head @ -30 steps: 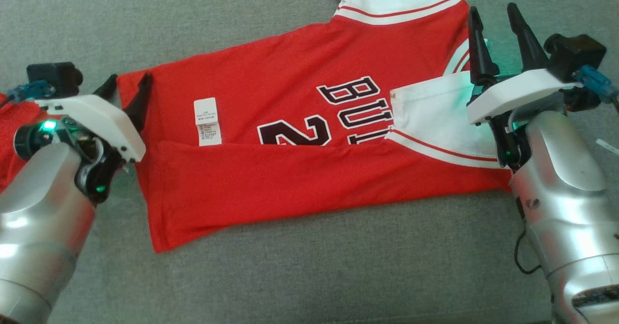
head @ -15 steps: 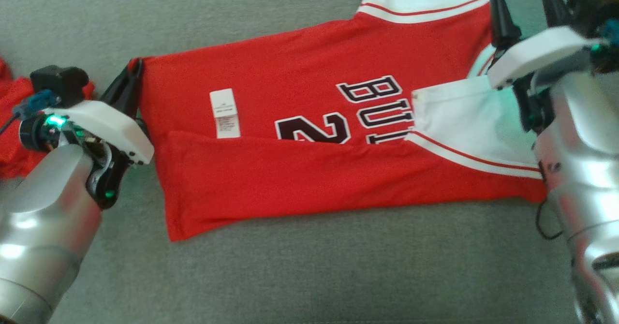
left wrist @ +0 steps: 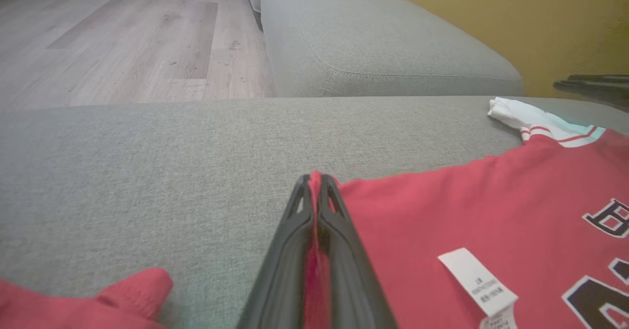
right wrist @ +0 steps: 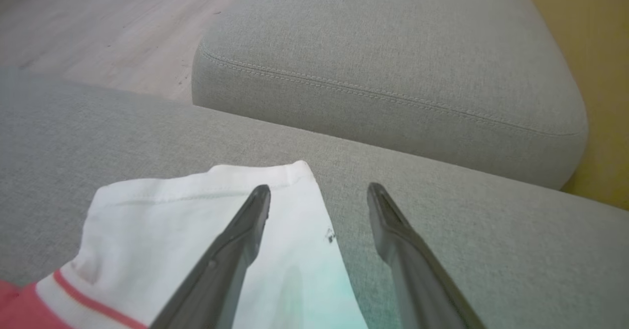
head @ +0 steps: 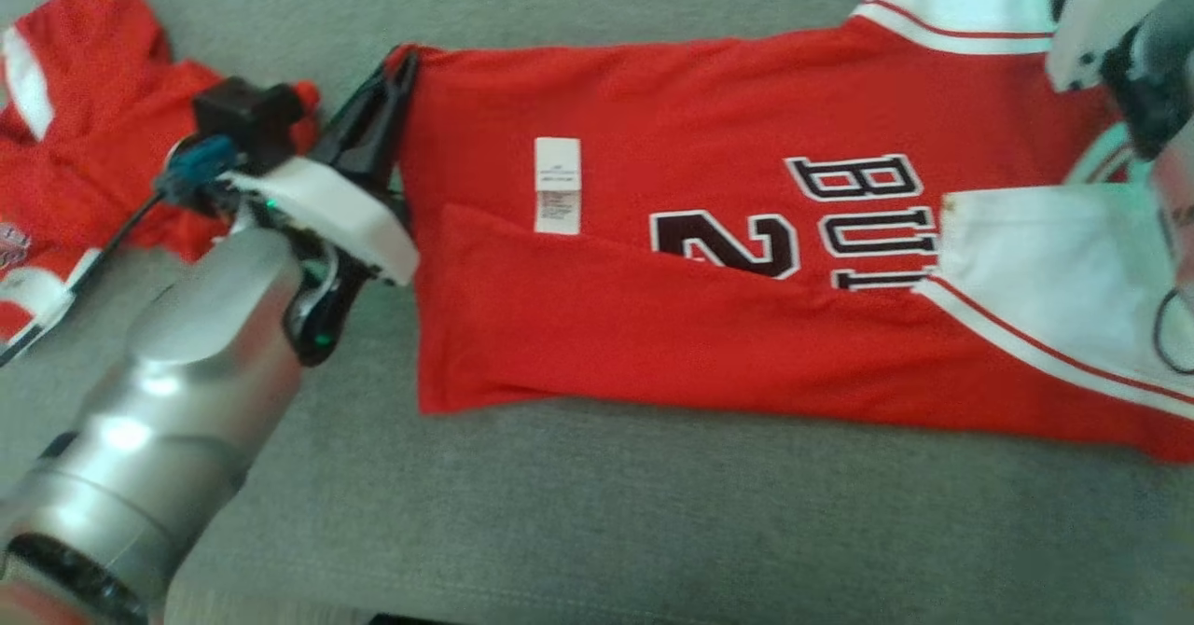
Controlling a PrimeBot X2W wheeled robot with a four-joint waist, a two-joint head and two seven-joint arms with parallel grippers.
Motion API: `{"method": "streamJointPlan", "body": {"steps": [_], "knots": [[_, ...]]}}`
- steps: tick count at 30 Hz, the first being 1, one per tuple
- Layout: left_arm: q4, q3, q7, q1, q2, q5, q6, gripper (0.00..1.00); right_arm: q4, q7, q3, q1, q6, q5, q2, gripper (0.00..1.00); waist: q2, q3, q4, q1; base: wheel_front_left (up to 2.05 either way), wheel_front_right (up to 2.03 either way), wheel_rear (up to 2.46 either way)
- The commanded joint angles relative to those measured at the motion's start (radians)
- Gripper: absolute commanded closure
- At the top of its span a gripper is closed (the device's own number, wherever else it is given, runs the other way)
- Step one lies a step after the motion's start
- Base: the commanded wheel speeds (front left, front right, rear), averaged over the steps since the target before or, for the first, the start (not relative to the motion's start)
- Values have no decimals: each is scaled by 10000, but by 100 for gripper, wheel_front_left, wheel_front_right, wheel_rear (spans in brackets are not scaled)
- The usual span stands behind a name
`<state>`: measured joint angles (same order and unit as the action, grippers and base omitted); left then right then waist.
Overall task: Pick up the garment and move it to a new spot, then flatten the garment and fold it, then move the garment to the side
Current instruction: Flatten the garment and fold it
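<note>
Left gripper (left wrist: pixel 314 178): spread a second ago, now clenched on far hem corner of red jersey (head: pixel 709 326); red cloth visible between fingers. Jersey lies flat on grey sofa cushion (head: pixel 578 513), near long edge already folded over. Right gripper (right wrist: pixel 319 194): released, fingers straddling edge of white sleeve (right wrist: pixel 196 211), nothing held. Judgement: next fold half-prepared; right-side grip outstanding.

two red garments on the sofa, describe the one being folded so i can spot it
On the grey sofa cushion, look for the red jersey spread across the middle, with white sleeves and black lettering. The left end effector is shut on its corner. Unlike the crumpled red garment to its left, it lies flat, partly folded, with a white care label showing.
</note>
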<state>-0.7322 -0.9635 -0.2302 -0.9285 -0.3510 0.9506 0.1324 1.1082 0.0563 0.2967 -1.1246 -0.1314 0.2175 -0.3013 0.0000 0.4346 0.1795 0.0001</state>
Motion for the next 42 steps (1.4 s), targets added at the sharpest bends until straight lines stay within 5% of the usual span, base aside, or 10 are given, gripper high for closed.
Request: {"method": "streamJointPlan", "body": {"steps": [1,9,22,24,25,26,33,42], "knots": [[229,102,-159,-619,-165,10,-17,100,22,186,94,-461,7,-48,-146,0,0,282,468,-1,0,0,0],[280,-685,-291,-1178,475,248,-17,100,1049,968,291,-1278,7,-250,-689,0,0,645,1170,-1,0,0,0],[409,-1046,-313,-1362,647,383,-17,100,1590,1215,-44,-1513,7,-287,-957,0,0,816,1577,-1,0,0,0],[424,-1043,-314,-1369,664,387,-17,100,1633,1325,-85,-1530,7,-278,-925,38,0,847,1618,-1,0,0,0],[424,-1036,-314,-1368,663,391,-17,100,1651,1380,-111,-1543,7,-266,-895,91,0,868,1620,-1,0,0,0],[426,-1022,-314,-1373,660,392,-17,100,1617,1247,-154,-1583,7,-216,-844,100,0,900,1621,-1,0,0,0],[278,-388,-315,-1227,512,152,-17,100,1408,-708,-533,-1901,7,-541,-933,100,0,885,1241,-1,0,0,0],[262,1863,-315,-712,185,-1714,-92,100,1187,-2641,-1002,-1489,7,-95,-449,100,0,397,-87,-1,0,0,0]]}}
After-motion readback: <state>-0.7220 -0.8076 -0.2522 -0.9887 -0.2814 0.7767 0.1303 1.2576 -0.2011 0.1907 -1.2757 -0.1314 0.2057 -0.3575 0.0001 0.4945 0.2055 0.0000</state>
